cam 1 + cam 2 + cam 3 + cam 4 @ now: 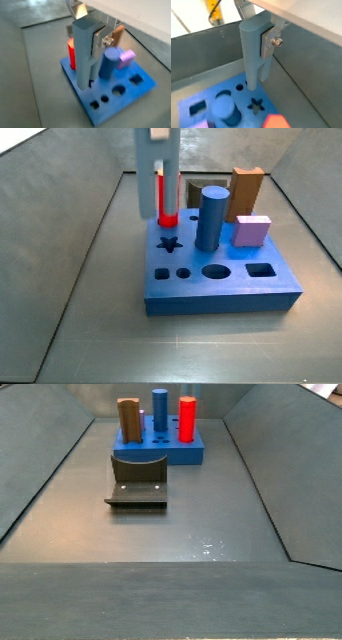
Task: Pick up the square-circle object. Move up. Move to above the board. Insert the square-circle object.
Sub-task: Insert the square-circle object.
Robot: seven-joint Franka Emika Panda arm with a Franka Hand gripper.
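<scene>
My gripper (87, 38) is shut on the square-circle object (83, 55), a slender pale grey-blue peg held upright near its top. One silver finger (271, 40) presses its flat side; the other finger is hidden behind it. The peg (252, 55) hangs over the board (110, 100), a dark blue block. Its lower end is well above the board's top face near one corner, beside a small round hole (240, 87) and the star hole (254, 104). The end is not inside a hole. In a side view the peg (147, 178) appears in front of the red cylinder (162, 198).
On the board (214, 293) stand a thick blue cylinder (210, 218), a lilac cube (254, 230) and a brown block (247, 190). The fixture (138, 482) stands on the floor in front of the board (158, 452). Grey bin walls rise on all sides.
</scene>
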